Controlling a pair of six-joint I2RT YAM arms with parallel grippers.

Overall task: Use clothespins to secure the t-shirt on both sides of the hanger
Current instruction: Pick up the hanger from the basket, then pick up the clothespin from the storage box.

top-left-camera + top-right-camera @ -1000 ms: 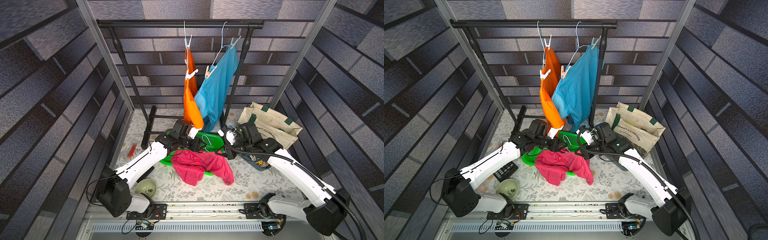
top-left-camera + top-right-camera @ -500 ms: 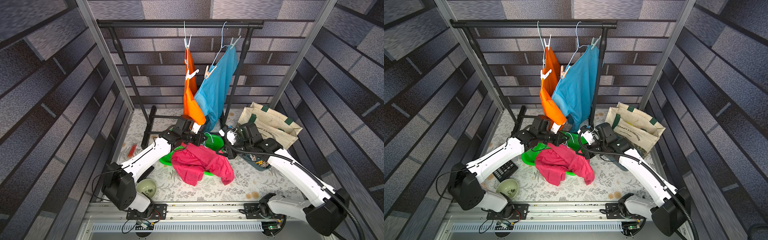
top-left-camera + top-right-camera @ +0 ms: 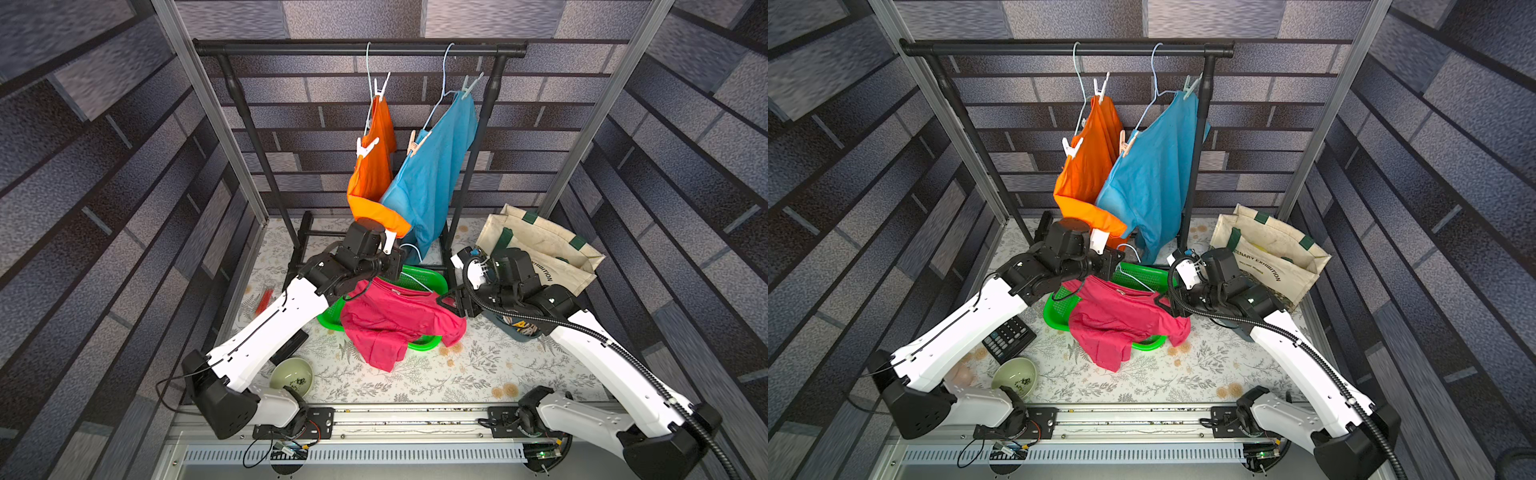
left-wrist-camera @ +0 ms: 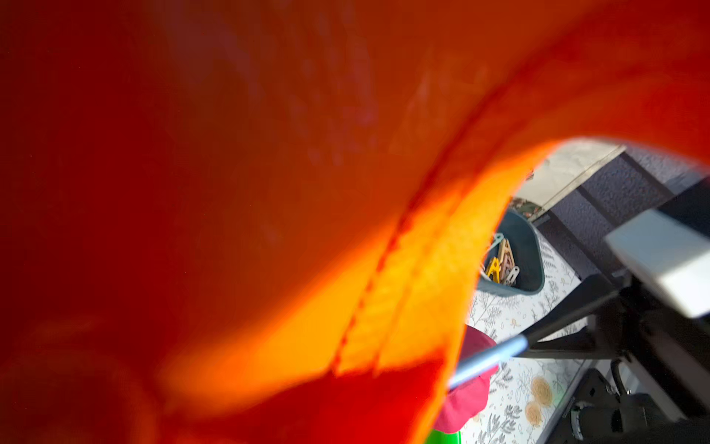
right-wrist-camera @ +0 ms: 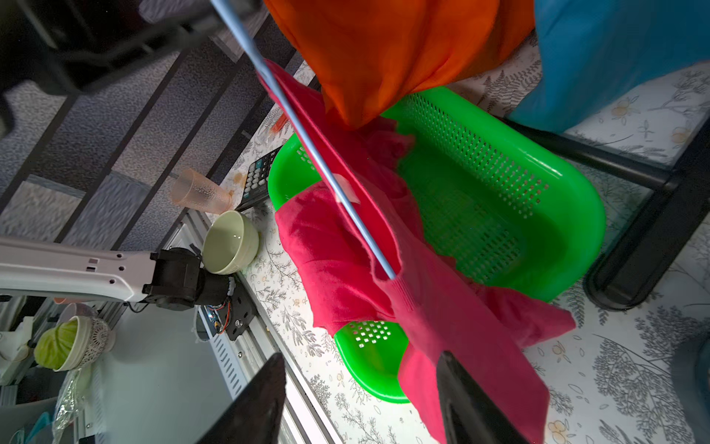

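my left end effector clamps pale blue wire hanger inside pink fabric t-shirt; right end effector wide.

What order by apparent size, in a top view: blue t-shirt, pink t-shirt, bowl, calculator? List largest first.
1. blue t-shirt
2. pink t-shirt
3. bowl and calculator: about alike, calculator partly hidden by the left arm
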